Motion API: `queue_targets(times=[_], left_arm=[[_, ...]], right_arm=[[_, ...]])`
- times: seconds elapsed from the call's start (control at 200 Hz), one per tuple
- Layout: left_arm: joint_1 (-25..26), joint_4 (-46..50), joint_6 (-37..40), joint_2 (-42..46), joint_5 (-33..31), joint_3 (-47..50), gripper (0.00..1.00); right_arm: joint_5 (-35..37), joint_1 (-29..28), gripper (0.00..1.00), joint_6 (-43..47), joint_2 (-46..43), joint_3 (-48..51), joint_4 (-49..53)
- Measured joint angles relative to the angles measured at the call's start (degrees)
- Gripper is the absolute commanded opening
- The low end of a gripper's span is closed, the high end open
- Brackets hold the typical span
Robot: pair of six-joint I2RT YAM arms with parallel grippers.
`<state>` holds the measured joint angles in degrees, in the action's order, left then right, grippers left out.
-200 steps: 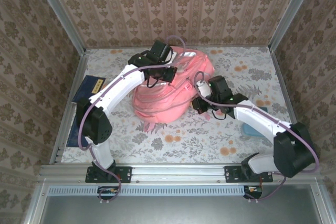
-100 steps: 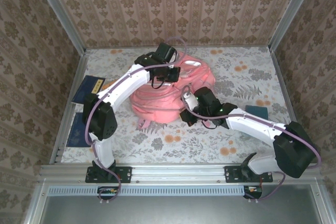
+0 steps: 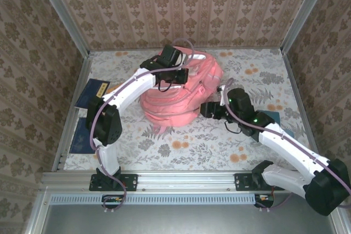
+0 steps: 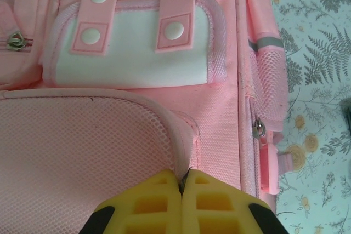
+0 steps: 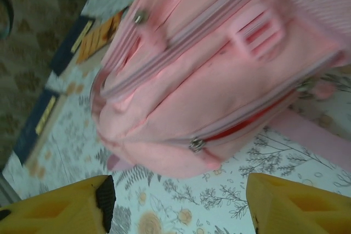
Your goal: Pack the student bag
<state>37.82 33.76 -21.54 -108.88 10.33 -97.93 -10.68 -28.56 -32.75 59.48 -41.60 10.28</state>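
A large salmon-pink fabric backpack point(image 3: 174, 96) lies a little behind the middle of the flower-patterned counter point(image 3: 181, 147), between the two arms. The left arm reaches over the bag's far end. In the left wrist view its jaws are pressed together, yellow fingertips point(image 4: 153, 201) touching, with the piped rim of a pink mesh pocket point(image 4: 82, 146) running in between them, so they appear to pinch that rim. Beyond the mesh sits a white patch pocket point(image 4: 131, 61) crossed by two pink snap tabs, and a pale grey stripe point(image 4: 266, 42) runs across the bag's side, above a metal zip pull point(image 4: 257, 129). The right arm sits at the bag's right flank. Its jaws are spread wide, one yellow fingertip point(image 5: 66, 209) at each lower corner of the right wrist view. Nothing lies between them, and they are clear of the fabric, facing a zipped seam with a silver puller point(image 5: 196, 145). Two dark blue books point(image 3: 90, 92) lie by the counter's left edge, well apart from the bag. A small teal case point(image 3: 273, 117) peeks out from behind the right arm.
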Motion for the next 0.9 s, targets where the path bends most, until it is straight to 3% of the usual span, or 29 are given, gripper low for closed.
queue_targets(times=[0.395, 0.9], left_arm=[[-0.04, 0.02, 1.33, 0.09, 1.68, 0.33, 0.0], [-0.07, 0.0, 1.44, 0.11, 2.99, 0.33, 0.0]], right_arm=[[-4.96, 2.56, 0.55, -21.79, 15.52, -2.6, -2.21], [-8.85, 3.34, 0.39, -32.41, 27.21, -3.19, -17.7]])
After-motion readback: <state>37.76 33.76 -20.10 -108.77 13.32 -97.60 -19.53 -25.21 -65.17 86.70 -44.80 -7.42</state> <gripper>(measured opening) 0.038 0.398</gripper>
